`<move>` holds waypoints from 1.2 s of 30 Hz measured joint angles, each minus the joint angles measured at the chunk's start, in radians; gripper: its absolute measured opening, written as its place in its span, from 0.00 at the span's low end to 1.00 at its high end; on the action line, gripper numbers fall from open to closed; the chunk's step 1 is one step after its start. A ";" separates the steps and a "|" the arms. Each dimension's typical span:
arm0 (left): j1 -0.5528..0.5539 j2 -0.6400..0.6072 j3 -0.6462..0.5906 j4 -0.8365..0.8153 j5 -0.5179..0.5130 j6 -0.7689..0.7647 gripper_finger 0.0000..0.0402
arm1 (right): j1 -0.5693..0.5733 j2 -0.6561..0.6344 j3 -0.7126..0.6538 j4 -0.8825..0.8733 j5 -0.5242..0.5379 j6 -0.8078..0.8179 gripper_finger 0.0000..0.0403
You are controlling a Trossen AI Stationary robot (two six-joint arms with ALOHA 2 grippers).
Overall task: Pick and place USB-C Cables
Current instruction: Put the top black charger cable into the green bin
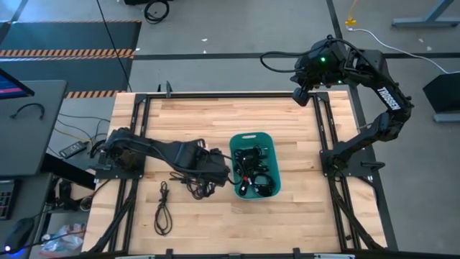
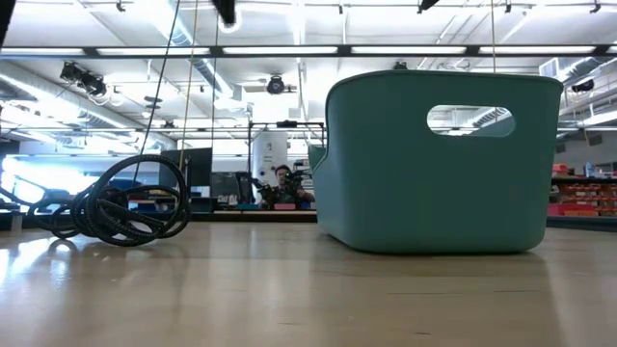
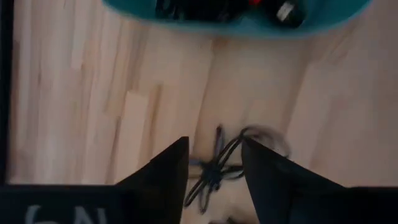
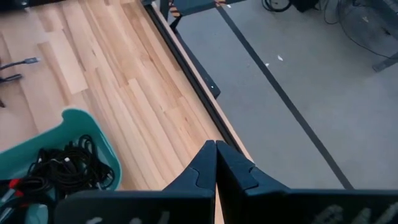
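Several black USB-C cables (image 1: 253,171) lie heaped in the teal tub (image 1: 267,138); one shows a red band (image 4: 12,184). A loose bundle (image 1: 202,188) lies on the wood left of the tub, seen as a dark coil (image 2: 125,207) in the low view. A longer looped cable (image 1: 164,208) lies nearer the near-left corner. My left gripper (image 1: 221,171) hovers open beside the tub's left wall, over the loose bundle (image 3: 214,167), the fingers still well above it. My right gripper (image 4: 216,163) is shut and parked above the table's far-right edge.
The tub (image 2: 443,164) stands upright on the table just right of my left gripper, its wall (image 3: 249,26) close ahead of the fingers. Black frame rails (image 1: 320,129) run along the table's sides. Bare wood lies near and far of the tub.
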 joint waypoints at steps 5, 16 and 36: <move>-0.001 -0.001 -0.192 -0.011 0.001 -0.010 0.47 | 0.000 0.000 0.000 0.000 -0.014 -0.001 0.02; 0.011 -0.010 -0.598 0.162 0.140 -0.057 0.52 | 0.000 0.000 0.000 0.000 -0.013 -0.001 0.02; 0.024 -0.011 -0.677 0.538 0.312 0.187 0.48 | 0.000 0.000 0.000 0.002 -0.013 0.044 0.02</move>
